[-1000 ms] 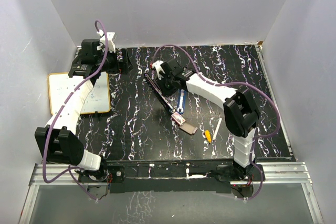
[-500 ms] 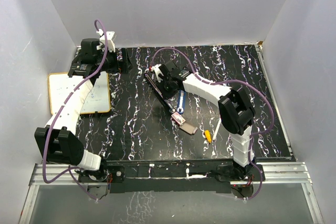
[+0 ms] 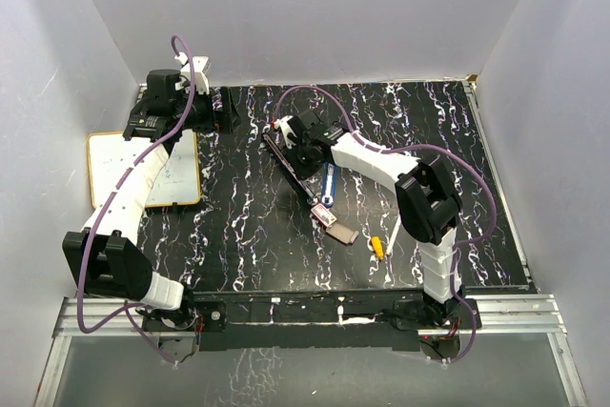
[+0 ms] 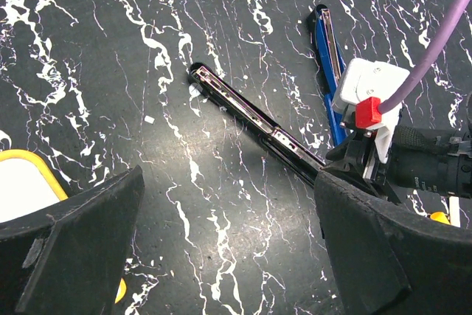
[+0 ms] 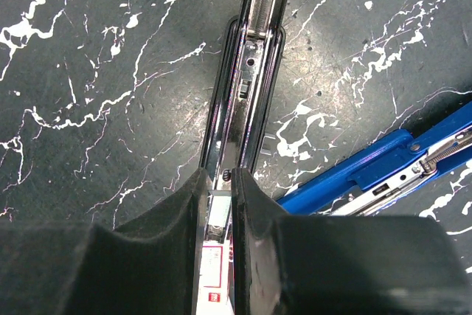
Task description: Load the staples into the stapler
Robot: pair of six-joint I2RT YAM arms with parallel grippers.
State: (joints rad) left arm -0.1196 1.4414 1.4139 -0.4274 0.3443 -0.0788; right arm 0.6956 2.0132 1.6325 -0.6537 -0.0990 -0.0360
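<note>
My right claw (image 5: 219,175), pinched narrow on I can't tell what, has stayed at the open black stapler (image 5: 254,57), while the staples box (image 3: 326,216) sits unloaded on the surface (image 3: 238,216) at its near end.

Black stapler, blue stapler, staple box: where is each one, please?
black stapler (image 4: 243,108): left wrist view, middle of its opened metal channel.
blue stapler (image 5: 383,167): right wrist view, on its blue arm.
staple box (image 3: 334,223): top view, about its middle.
</note>
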